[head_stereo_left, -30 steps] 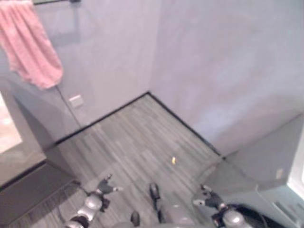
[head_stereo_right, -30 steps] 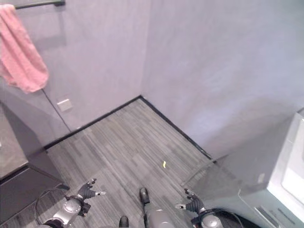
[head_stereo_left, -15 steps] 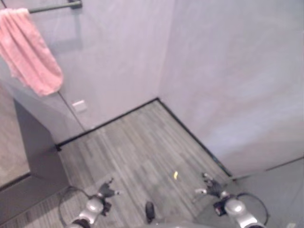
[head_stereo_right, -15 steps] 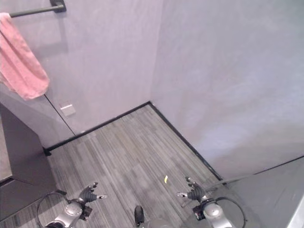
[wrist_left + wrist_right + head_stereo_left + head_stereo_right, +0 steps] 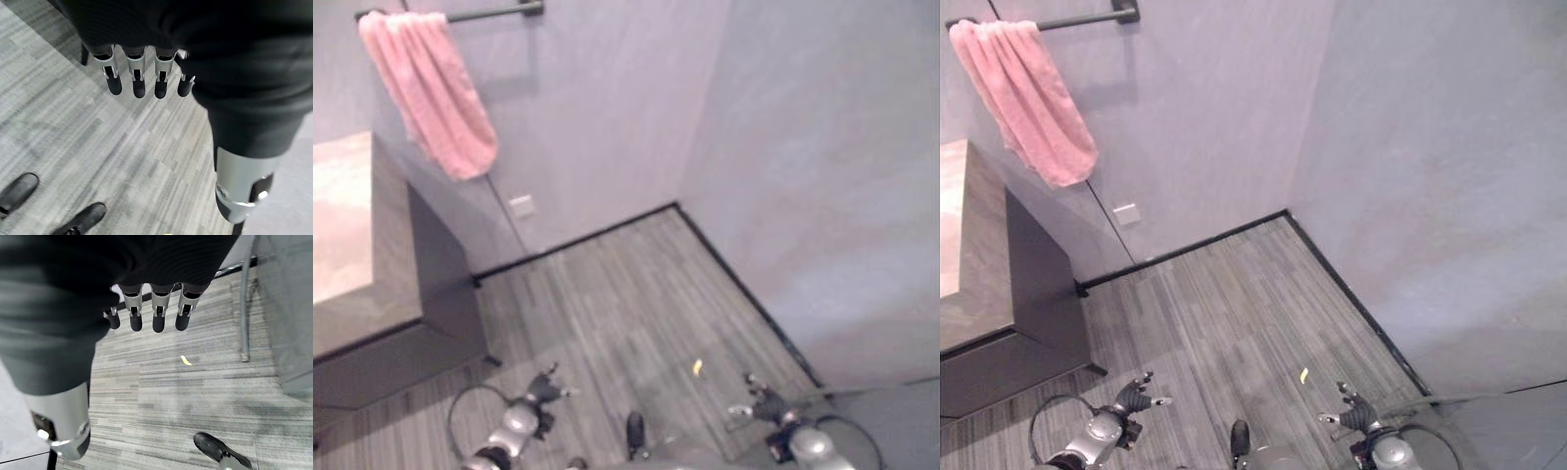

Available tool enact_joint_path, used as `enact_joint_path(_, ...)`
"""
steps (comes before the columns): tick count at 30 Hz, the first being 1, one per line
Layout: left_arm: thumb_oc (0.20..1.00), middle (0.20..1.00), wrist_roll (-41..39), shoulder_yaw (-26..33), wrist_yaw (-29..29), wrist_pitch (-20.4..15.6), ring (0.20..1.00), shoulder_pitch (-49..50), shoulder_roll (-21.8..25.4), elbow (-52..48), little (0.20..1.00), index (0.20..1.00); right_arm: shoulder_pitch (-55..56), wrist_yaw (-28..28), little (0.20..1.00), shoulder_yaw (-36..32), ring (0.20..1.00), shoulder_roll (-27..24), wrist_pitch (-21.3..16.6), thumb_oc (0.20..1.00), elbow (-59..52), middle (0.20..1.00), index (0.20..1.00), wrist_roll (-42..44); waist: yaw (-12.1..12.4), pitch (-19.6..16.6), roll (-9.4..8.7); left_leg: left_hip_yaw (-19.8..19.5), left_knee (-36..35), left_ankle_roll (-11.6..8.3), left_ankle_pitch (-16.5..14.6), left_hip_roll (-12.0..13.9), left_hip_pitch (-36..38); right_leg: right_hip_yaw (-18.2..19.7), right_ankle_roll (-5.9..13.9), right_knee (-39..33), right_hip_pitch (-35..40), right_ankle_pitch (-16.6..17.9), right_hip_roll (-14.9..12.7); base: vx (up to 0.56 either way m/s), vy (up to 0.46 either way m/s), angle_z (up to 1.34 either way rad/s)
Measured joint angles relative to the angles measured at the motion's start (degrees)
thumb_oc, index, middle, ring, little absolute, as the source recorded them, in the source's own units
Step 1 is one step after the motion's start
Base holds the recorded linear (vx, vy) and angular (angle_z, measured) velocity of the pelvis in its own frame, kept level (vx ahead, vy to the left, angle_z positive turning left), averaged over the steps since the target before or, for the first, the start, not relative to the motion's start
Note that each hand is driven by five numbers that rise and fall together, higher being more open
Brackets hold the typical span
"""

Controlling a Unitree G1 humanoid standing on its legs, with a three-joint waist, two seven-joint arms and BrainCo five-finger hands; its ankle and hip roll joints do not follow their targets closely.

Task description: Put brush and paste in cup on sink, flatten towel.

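A pink towel (image 5: 431,93) hangs bunched and narrow from a dark rail (image 5: 499,12) on the wall at the upper left. Beside and below it stands the vanity, with a pale stone counter top (image 5: 342,235) over a dark cabinet. My left hand (image 5: 1133,397) hangs low over the grey floor, far from the towel. Its fingers (image 5: 137,73) are straight and hold nothing. My right hand (image 5: 1356,416) hangs low on the other side, its fingers (image 5: 154,308) also straight and empty.
Grey plank floor runs to a corner of two grey walls. A small yellow scrap (image 5: 1303,375) lies on the floor near my right hand. A white wall socket (image 5: 1125,212) sits under the towel. A grey unit stands at the right.
The camera has swung left, so the towel, rail and counter top now sit further right in the picture. Both hands stay low and open.
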Motion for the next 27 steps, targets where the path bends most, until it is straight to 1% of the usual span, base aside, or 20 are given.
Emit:
enact_joint_path(1, 1.0, 1.0, 0.01, 0.0, 0.0, -0.02, 1.0, -0.05, 0.01, 0.04, 1.0, 1.0, -0.18, 0.0, 1.0, 0.0, 1.0, -0.02, -0.02, 1.0, 0.02, 1.0, 1.0, 0.0, 0.24, 0.2, 0.46, -0.27, 0.17, 0.16, 0.18, -0.19, -0.37, 0.48, 0.81, 2.3, -1.23, -0.72, -0.45, -0.09, 0.247, 0.05)
enact_joint_path(3, 1.0, 1.0, 0.04, 0.01, -0.07, -0.07, 1.0, -0.19, 0.0, 0.61, 1.0, 1.0, -0.2, -0.01, 1.0, -0.01, 1.0, -0.06, -0.02, 1.0, 0.07, 1.0, 1.0, 0.0, 0.18, 0.51, 0.82, -0.6, 0.02, 0.58, 0.31, -0.5, -0.44, 1.88, 1.13, 4.11, -2.06, -0.96, -0.71, -0.07, 0.152, 0.08)
enact_joint_path(6, 1.0, 1.0, 0.06, -0.01, -0.13, -0.07, 1.0, -0.42, 0.27, 1.33, 1.0, 1.0, -0.4, -0.01, 1.0, 0.01, 1.0, -0.12, -0.02, 1.0, 0.06, 1.0, 1.0, -0.03, 0.06, 0.61, 0.89, -1.61, 0.08, 1.34, 0.69, -1.28, -0.86, 6.92, 2.5, 8.59, -4.09, -2.77, -1.2, -0.08, 0.16, 0.2)
enact_joint_path(7, 1.0, 1.0, 0.14, -0.38, -0.26, -0.06, 1.0, -1.27, 0.7, 2.48, 1.0, 1.0, -1.14, 0.0, 1.0, 0.0, 1.0, -0.31, -0.15, 1.0, -0.09, 1.0, 1.0, -0.02, -0.72, 1.27, 1.12, -2.86, 0.18, 2.93, 0.68, -2.11, -1.92, 16.56, 4.74, 16.55, -8.23, -4.29, -0.95, -0.06, 0.195, 0.45)
enact_joint_path(8, 1.0, 1.0, 0.18, -0.38, -0.28, -0.07, 1.0, -1.76, 0.75, 3.05, 1.0, 1.0, -1.11, 0.01, 1.0, -0.08, 1.0, -0.32, -0.13, 1.0, -0.01, 1.0, 1.0, 0.0, -1.54, 1.45, 1.04, -3.82, 0.39, 3.37, 0.97, -2.54, -2.31, 21.87, 5.71, 19.77, -9.81, -4.81, 0.01, -0.04, 0.122, 0.49)
enact_joint_path(9, 1.0, 1.0, 0.2, -0.38, -0.28, -0.07, 1.0, -1.87, 0.84, 3.27, 1.0, 1.0, -0.75, 0.05, 1.0, -0.05, 1.0, -0.3, -0.08, 1.0, 0.01, 1.0, 1.0, 0.0, -1.92, 1.47, 0.91, -4.51, 0.48, 3.65, 1.16, -2.98, -2.26, 25.45, 6.57, 21.25, -10.3, -5.21, 0.32, -0.02, 0.092, 0.44)
enact_joint_path(10, 1.0, 1.0, 0.21, -0.37, -0.24, -0.09, 1.0, -1.59, 1.13, 3.22, 1.0, 1.0, 0.06, 0.12, 1.0, -0.01, 1.0, -0.17, -0.06, 1.0, 0.0, 1.0, 1.0, 0.0, -1.8, 1.14, 0.21, -4.93, 1.03, 3.53, 1.37, -3.81, -2.0, 30.71, 8.08, 21.72, -10.0, -6.21, 0.44, -0.01, 0.083, 0.2)
enact_joint_path(14, 1.0, 1.0, 0.35, -0.29, -0.33, -0.06, 1.0, -0.96, 2.57, 3.25, 1.0, 1.0, 1.05, 0.11, 1.0, -0.02, 1.0, 0.66, -0.09, 1.0, 0.65, 1.0, 1.0, 0.04, -1.9, 1.28, -1.71, -4.43, 2.35, 4.26, 0.73, -5.03, -2.6, 30.98, 8.35, 16.74, -7.3, -6.37, -1.64, -0.02, 0.086, -0.04)
enact_joint_path(15, 1.0, 1.0, 0.35, -0.25, -0.35, -0.05, 1.0, -0.81, 2.99, 3.22, 1.0, 1.0, 2.13, 0.15, 1.0, 0.02, 1.0, 1.07, -0.05, 1.0, 0.46, 1.0, 1.0, -0.02, -1.96, 0.9, -2.64, -4.22, 4.31, 4.29, -0.22, -5.07, -3.62, 31.65, 8.58, 15.34, -6.85, -6.49, -2.12, -0.07, 0.11, -0.05)
enact_joint_path(17, 1.0, 1.0, 0.35, -0.3, -0.32, -0.05, 1.0, -0.74, 2.93, 3.19, 1.0, 1.0, 3.13, 0.13, 1.0, 0.0, 1.0, 1.1, 0.07, 1.0, 0.08, 1.0, 1.0, -0.06, -2.13, 0.59, -3.18, -3.95, 6.05, 4.46, -1.0, -5.42, -3.94, 32.43, 9.01, 14.57, -6.4, -6.08, -2.16, -0.09, 0.093, -0.19)
enact_joint_path(18, 1.0, 1.0, 0.32, -0.44, -0.21, -0.07, 1.0, -0.7, 2.69, 2.8, 1.0, 1.0, 3.05, 0.03, 1.0, -0.06, 1.0, 0.91, -0.08, 1.0, -0.76, 1.0, 1.0, -0.06, -2.85, 0.32, -3.06, -4.35, 7.61, 4.48, -2.15, -4.78, -5.4, 35.01, 11.45, 14.27, -6.46, -4.54, -1.27, -0.08, 0.04, -0.21)
enact_joint_path(19, 1.0, 1.0, 0.31, -0.51, -0.17, -0.16, 1.0, -0.88, 2.75, 2.43, 1.0, 1.0, 3.43, 0.05, 1.0, -0.05, 1.0, 0.88, -0.08, 1.0, -1.46, 1.0, 1.0, -0.06, -3.5, 0.07, -3.42, -4.43, 9.17, 4.57, -2.63, -5.03, -6.48, 35.6, 11.52, 14.13, -6.64, -4.61, -1.39, -0.12, 0.052, -0.22)
enact_joint_path(20, 1.0, 1.0, 0.31, -0.52, -0.15, -0.36, 1.0, -1.1, 2.83, 1.89, 1.0, 1.0, 3.36, 0.04, 1.0, -0.07, 1.0, 0.86, -0.1, 1.0, -2.39, 1.0, 1.0, -0.06, -3.57, 0.08, -3.72, -4.38, 11.75, 4.58, -3.77, -4.8, -8.02, 36.56, 11.56, 13.6, -6.82, -4.87, -1.44, -0.07, 0.01, -0.06)
enact_joint_path(22, 1.0, 1.0, 0.56, -0.58, -0.21, -0.34, 1.0, -1.46, 2.57, 1.65, 1.0, 1.0, 3.75, 0.05, 1.0, -0.04, 1.0, 0.92, -0.07, 1.0, -2.86, 1.0, 1.0, -0.07, -4.18, 0.0, -4.05, -4.25, 16.33, 4.41, -5.42, -4.66, -10.31, 36.26, 10.37, 12.23, -7.71, -5.52, -1.52, -0.11, -0.045, -0.08)
enact_joint_path(23, 1.0, 1.0, 0.84, -0.65, -0.23, -0.34, 1.0, -1.46, 2.62, 1.1, 1.0, 1.0, 3.83, 0.04, 1.0, -0.02, 1.0, 0.87, -0.05, 1.0, -3.18, 1.0, 1.0, -0.07, -4.19, 0.03, -4.1, -4.04, 18.63, 4.47, -6.22, -4.46, -11.5, 36.07, 10.28, 12.21, -8.23, -5.45, -1.43, -0.1, -0.121, -0.31)
enact_joint_path(24, 1.0, 1.0, 1.25, -0.58, -0.27, -0.32, 1.0, -1.41, 2.74, 0.69, 1.0, 1.0, 4.02, 0.09, 1.0, 0.21, 1.0, 0.81, -0.09, 1.0, -4.45, 1.0, 1.0, -0.38, -3.74, 0.07, -3.97, -4.13, 21.68, 4.58, -7.29, -3.32, -13.8, 36.19, 10.95, 13.29, -9.08, -5.12, -0.75, -0.09, -0.15, -0.31)
enact_joint_path(25, 1.0, 1.0, 1.24, -0.52, -0.28, -0.29, 1.0, -1.46, 3.0, 0.75, 1.0, 1.0, 3.55, 0.12, 1.0, 0.94, 1.0, 0.82, -0.25, 1.0, -4.85, 1.0, 1.0, -0.65, -3.85, 0.29, -4.2, -4.5, 22.89, 4.77, -8.3, -3.17, -14.57, 36.89, 10.9, 13.77, -9.01, -5.17, -0.3, -0.02, -0.103, -0.21)
enact_joint_path(26, 1.0, 1.0, 1.23, -0.39, -0.27, -0.29, 1.0, -1.57, 2.93, 0.96, 1.0, 1.0, 3.84, 0.16, 1.0, 1.14, 1.0, 1.0, -0.15, 1.0, -4.76, 1.0, 1.0, -1.41, -3.67, 0.33, -4.64, -4.51, 23.46, 4.55, -8.57, -3.03, -14.39, 36.52, 11.03, 14.11, -8.93, -5.12, -0.23, -0.01, -0.076, 0.06)
enact_joint_path(27, 1.0, 1.0, 1.18, -0.27, -0.26, -0.28, 1.0, -1.34, 2.82, 1.03, 1.0, 1.0, 4.03, 0.18, 1.0, 1.71, 1.0, 0.92, -0.13, 1.0, -4.73, 1.0, 1.0, -2.28, -3.43, 0.38, -4.56, -4.64, 23.44, 4.59, -8.6, -2.81, -14.47, 36.1, 10.82, 14.33, -8.81, -5.25, -0.25, 0.02, -0.117, 0.15)
